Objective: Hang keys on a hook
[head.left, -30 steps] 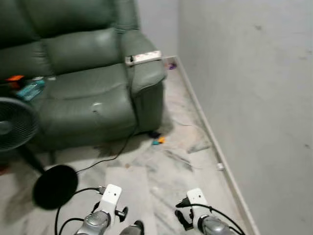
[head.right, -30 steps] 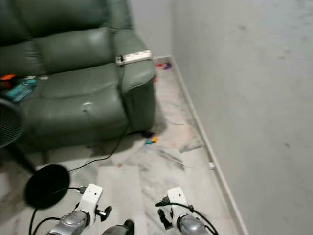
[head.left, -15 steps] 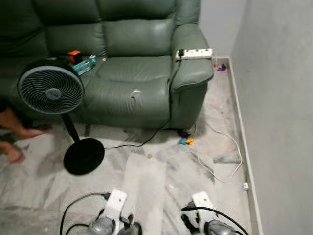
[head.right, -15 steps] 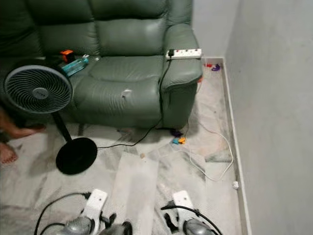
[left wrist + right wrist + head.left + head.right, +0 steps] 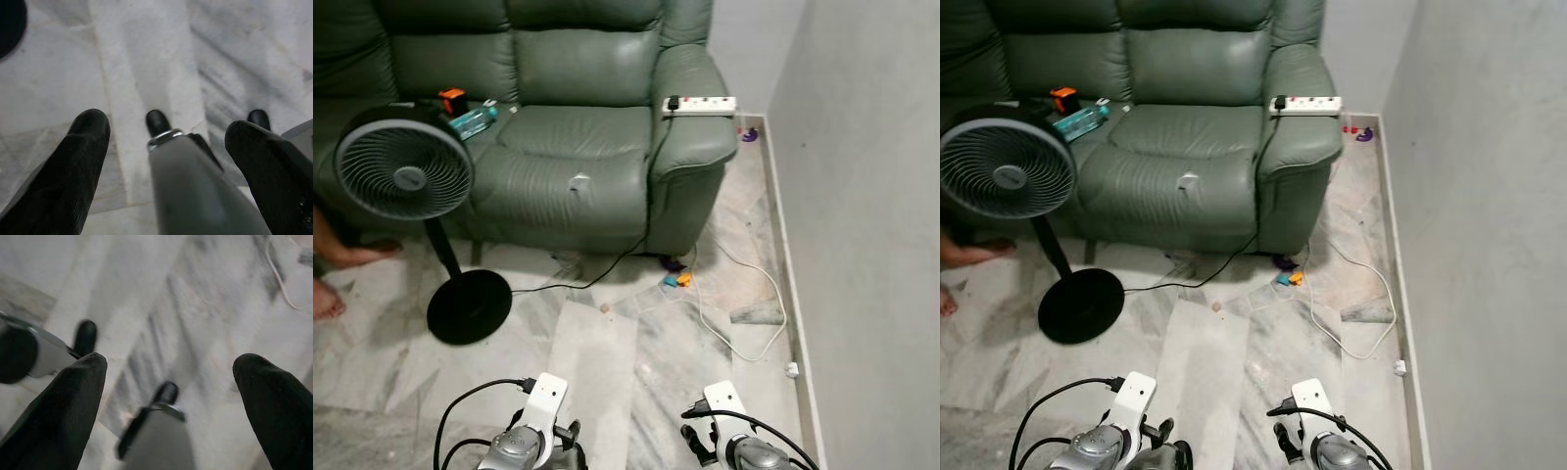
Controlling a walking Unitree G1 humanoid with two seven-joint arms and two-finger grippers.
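Observation:
Both arms hang low at the bottom of the eye views, the left arm and the right arm, over marble floor. In the left wrist view my left gripper is open, its black fingers spread wide with nothing between them; my own grey leg and black foot lie below. My right gripper is open too, with its fingers far apart above the floor and nothing held.
A green leather sofa stands ahead with a white power strip on its armrest. A standing fan is at front left, cables and small toys lie on the floor. A person's feet are at left. A grey wall runs along the right.
The camera has swung left, away from the wall, and now takes in more of the sofa and the whole fan. Both arms stay low.

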